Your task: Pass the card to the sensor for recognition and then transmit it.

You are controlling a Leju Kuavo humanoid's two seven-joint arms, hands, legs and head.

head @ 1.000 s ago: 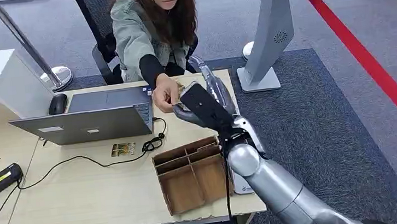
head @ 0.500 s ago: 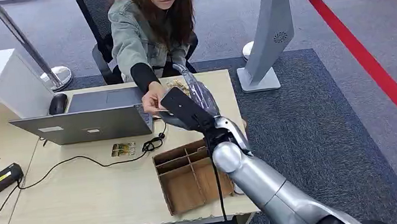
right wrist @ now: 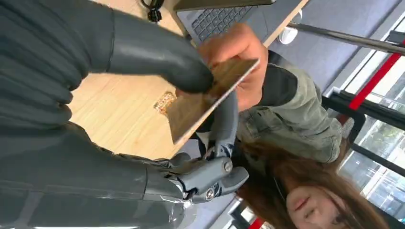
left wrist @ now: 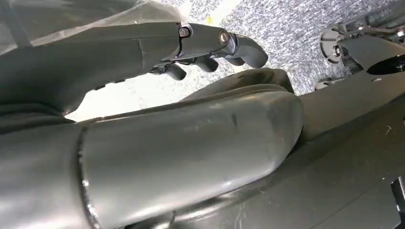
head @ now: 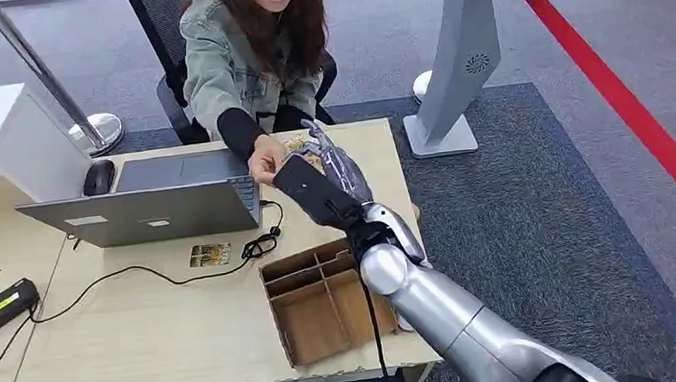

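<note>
Meanwhile right robot hand (right wrist: 191,76) and person's hand (right wrist: 243,62) pinch card (right wrist: 210,98).

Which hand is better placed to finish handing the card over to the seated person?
The right hand: it pinches the card, which the person's hand also grips. The left hand holds nothing.

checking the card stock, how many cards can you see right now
2. One card is pinched by the right hand while the person's hand grips its far end. Another lies flat on the desk by the black cable. More may be hidden.
</note>
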